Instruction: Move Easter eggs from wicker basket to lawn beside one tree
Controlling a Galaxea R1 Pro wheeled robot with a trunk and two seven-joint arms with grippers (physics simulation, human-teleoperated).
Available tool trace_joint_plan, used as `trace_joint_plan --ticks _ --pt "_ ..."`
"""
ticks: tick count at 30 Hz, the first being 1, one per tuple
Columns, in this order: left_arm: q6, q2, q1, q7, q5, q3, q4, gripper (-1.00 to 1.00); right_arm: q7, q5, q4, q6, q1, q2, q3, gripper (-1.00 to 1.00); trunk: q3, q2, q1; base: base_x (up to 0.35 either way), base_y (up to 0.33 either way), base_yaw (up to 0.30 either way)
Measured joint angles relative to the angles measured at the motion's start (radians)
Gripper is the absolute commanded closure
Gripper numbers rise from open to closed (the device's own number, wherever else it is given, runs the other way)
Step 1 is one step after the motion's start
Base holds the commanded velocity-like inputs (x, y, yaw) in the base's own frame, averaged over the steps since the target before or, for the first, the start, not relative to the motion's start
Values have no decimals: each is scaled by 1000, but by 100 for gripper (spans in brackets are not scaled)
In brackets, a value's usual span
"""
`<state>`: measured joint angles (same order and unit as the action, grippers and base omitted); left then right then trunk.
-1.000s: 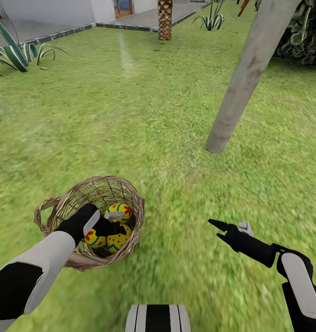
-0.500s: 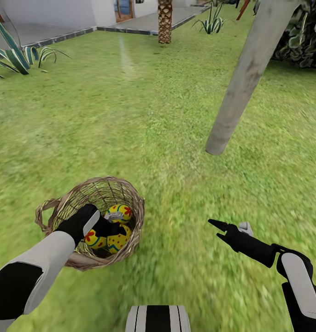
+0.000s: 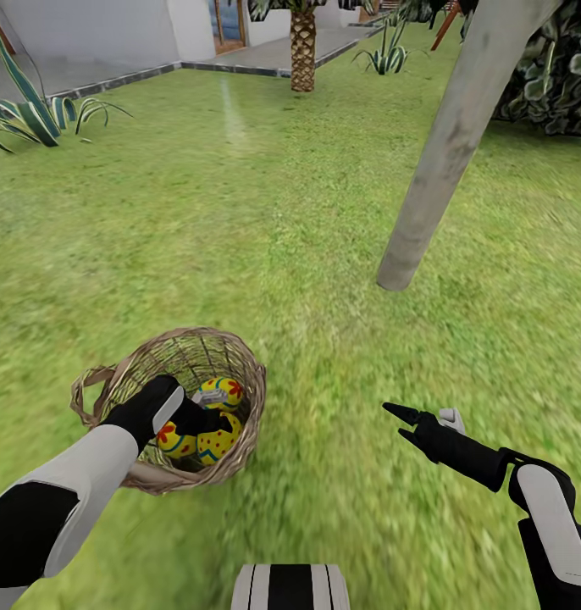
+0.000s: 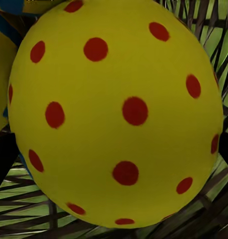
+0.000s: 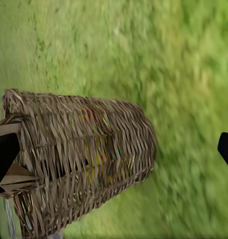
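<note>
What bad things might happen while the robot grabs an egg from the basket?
The eggs are round and packed close together, so the one at the left gripper might slip out or knock the others. The arm reaches over the basket rim, so lifting might tip the basket. The tree is a carry away, so an egg might drop.

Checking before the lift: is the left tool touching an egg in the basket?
Cannot tell. In the head view the left tool reaches into the basket among the eggs, hiding any contact; the wrist view shows a dotted egg close, a fingertip to each side.
</note>
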<state>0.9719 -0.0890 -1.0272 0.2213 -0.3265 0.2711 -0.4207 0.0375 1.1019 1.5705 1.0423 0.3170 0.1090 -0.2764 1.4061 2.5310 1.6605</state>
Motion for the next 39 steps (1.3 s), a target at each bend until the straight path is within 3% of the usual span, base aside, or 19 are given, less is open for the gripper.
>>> trace_joint_plan --ticks 19,24,27,39 --pt "20 0 0 1 0 -1 -2 100 0 1 0 0 0 -1 0 -100 -23 -1 -3 0 0 0" --pt "22 0 0 1 0 -1 1 100 -1 -1 0 0 0 0 19 -100 -23 -1 -3 0 0 0" --pt "23 0 0 1 0 -1 2 100 -1 0 0 0 0 0 21 -100 -35 -2 -4 0 0 0" --pt "23 1 0 1 0 0 0 100 -1 -1 0 0 0 0 21 -100 -35 -2 -4 -23 0 0"
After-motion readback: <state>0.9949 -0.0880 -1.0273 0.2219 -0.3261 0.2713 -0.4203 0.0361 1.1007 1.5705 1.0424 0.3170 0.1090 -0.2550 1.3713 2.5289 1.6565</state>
